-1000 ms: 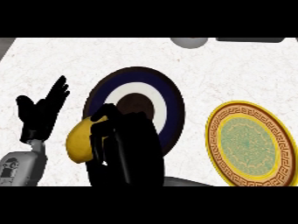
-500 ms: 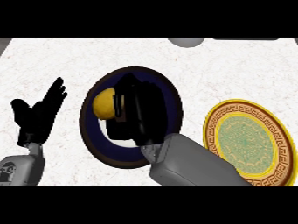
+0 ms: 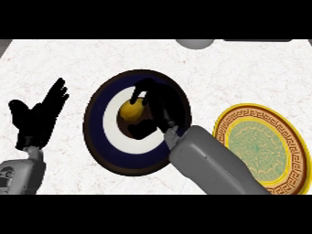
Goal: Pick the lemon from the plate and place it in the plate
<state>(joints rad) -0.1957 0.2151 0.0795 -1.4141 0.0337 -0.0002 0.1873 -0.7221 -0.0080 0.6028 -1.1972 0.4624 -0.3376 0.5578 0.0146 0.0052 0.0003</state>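
lemon (image 3: 132, 110): sits at the centre of the dark-rimmed plate (image 3: 96, 137), so you find it right under the fingers.
right hand (image 3: 151, 107): curled round the lemon, thumb below and fingers above; you are setting it down, letting go, I judge.
left hand (image 3: 38, 116): released, fingers up, resting at the left, clear of the work.
yellow plate (image 3: 290, 157): beside the dark one on the right; not where you set the lemon.
counter (image 3: 253, 73): white marble.
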